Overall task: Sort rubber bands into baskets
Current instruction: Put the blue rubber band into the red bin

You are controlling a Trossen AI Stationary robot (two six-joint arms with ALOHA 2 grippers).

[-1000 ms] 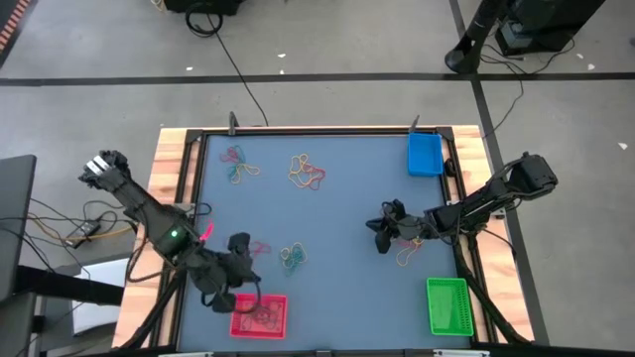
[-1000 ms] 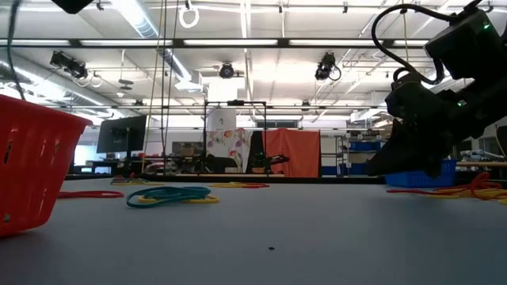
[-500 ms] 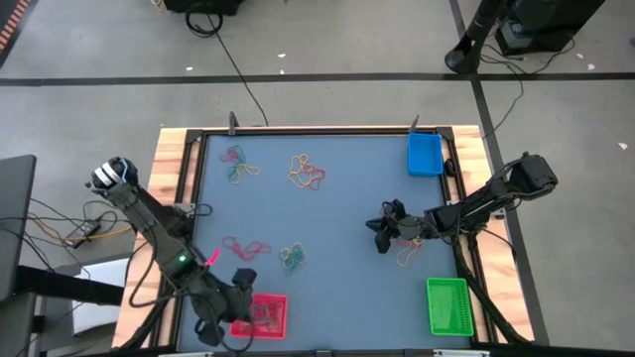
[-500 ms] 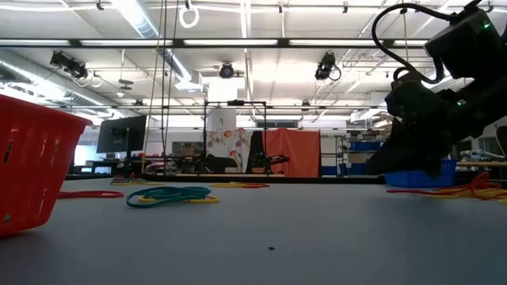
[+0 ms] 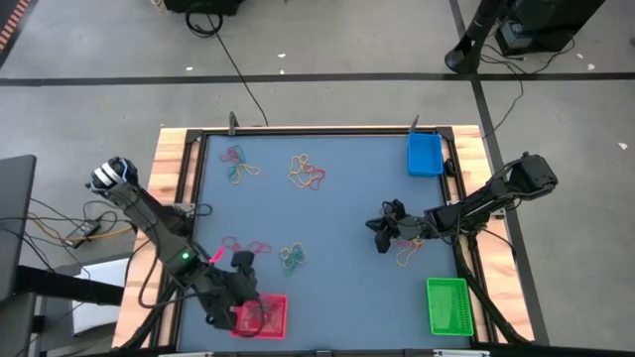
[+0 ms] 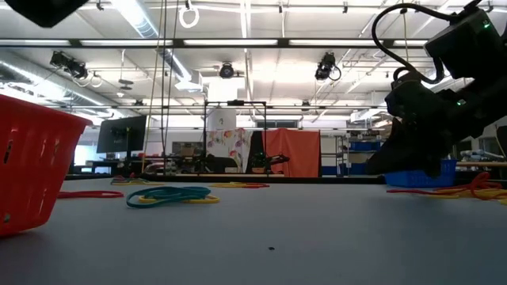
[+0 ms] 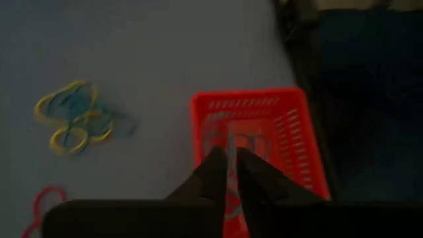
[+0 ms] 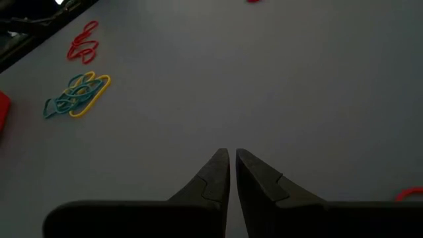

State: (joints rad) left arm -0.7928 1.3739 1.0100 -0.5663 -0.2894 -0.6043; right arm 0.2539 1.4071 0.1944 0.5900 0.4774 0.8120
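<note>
Across my blue-grey table top [image 5: 337, 213], the widest open room is the middle, between the scattered thin rubber bands [image 5: 306, 171]. A black frame [image 5: 171, 169] edges it on all sides.

The three slatted plastic baskets sit at the borders. The blue rectangular basket [image 5: 425, 154] is in the far right corner and the bright green basket [image 5: 446, 304] in the near right corner. The red basket [image 5: 260, 315] is against the near edge on the left.

My left arm folds back along the left edge and bends inward. My left gripper [image 5: 241, 300] hangs over the red basket's left end and points down into it. From the wrist, a thin strand [image 7: 230, 158] runs through the slit between my left jaws. I cannot tell whether they grip it or have let go.

My right arm reaches in from the right edge, low and stretched flat. My right gripper [image 5: 382, 236] sits right of centre over bare mat. Its jaws are closed to a thin slit and hold nothing. Yellow and red bands [image 5: 407, 256] lie just beside it, toward the green basket. A teal-and-yellow cluster [image 8: 76, 96] lies well ahead of it.
</note>
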